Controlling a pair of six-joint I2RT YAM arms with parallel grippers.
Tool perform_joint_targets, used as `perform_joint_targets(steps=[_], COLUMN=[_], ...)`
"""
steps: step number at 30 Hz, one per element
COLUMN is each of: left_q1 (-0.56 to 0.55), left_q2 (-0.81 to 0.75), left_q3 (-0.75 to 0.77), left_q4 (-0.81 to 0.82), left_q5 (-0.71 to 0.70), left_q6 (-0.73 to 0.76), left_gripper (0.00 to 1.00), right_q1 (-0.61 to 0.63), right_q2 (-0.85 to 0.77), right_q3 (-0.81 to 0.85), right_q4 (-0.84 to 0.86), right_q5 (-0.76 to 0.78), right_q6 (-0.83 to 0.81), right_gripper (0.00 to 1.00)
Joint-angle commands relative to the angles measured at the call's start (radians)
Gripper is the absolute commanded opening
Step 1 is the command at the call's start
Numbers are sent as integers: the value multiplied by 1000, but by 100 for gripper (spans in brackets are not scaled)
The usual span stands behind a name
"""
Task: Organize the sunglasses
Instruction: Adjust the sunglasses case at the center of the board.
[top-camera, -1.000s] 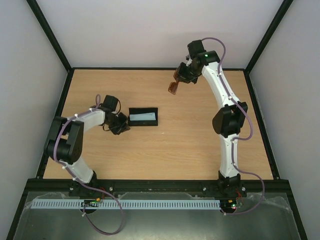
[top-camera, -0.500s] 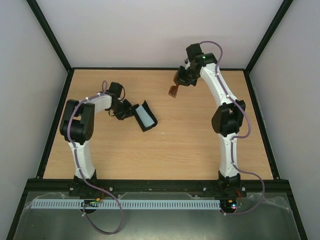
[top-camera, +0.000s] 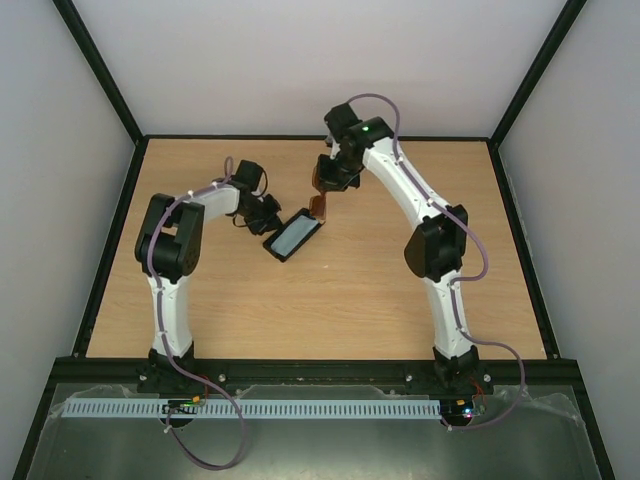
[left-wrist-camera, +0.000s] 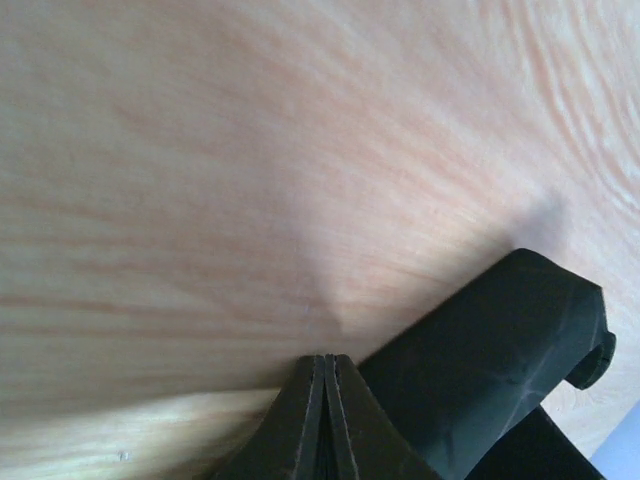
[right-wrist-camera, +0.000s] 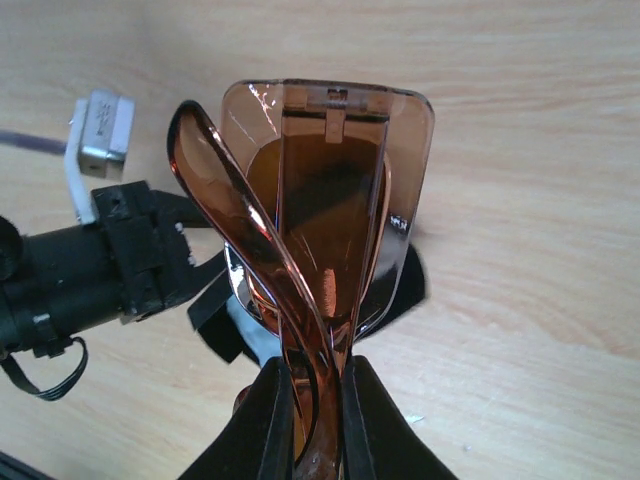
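Note:
My right gripper (top-camera: 326, 182) is shut on the folded brown amber sunglasses (top-camera: 319, 206) and holds them upright just above the far end of the open black case (top-camera: 283, 254). In the right wrist view the fingers (right-wrist-camera: 275, 420) pinch the temple arms and the sunglasses (right-wrist-camera: 330, 190) hang over the case (right-wrist-camera: 408, 285). A light blue cloth (top-camera: 294, 235) lies inside the case. My left gripper (top-camera: 266, 222) is shut on nothing; its jaws (left-wrist-camera: 325, 362) are pressed together beside the black case (left-wrist-camera: 500, 340). The left gripper also shows in the right wrist view (right-wrist-camera: 195, 272).
The wooden table (top-camera: 400, 300) has black frame rails along its edges and pale walls around it. The two arms lean toward each other over the far middle of the table.
The right gripper has carried the sunglasses left and nearer, to just over the case. The left gripper has swung the case round, so it now lies diagonally.

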Motion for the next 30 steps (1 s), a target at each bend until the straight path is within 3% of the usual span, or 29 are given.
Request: perform_joint_targets(steps=[1,16,30], left_q1=[-9,-80,-63], left_q2=[-56,-237,-187], left_q3=[-105,-388,-324], left_q4=[-22,99,76], left_q5=[15,29,-4], left_q6=[1,-64,-7], left_gripper=[2,2,2], right_q1=[41,120,186], right_q2=[-25,-76,-46], right_q3=[13,-60,-87], right_q4=[-107,-141,-128], right_q5=[2,66,233], right_q6=[26,59,-110], right_gripper=[1,1,2])
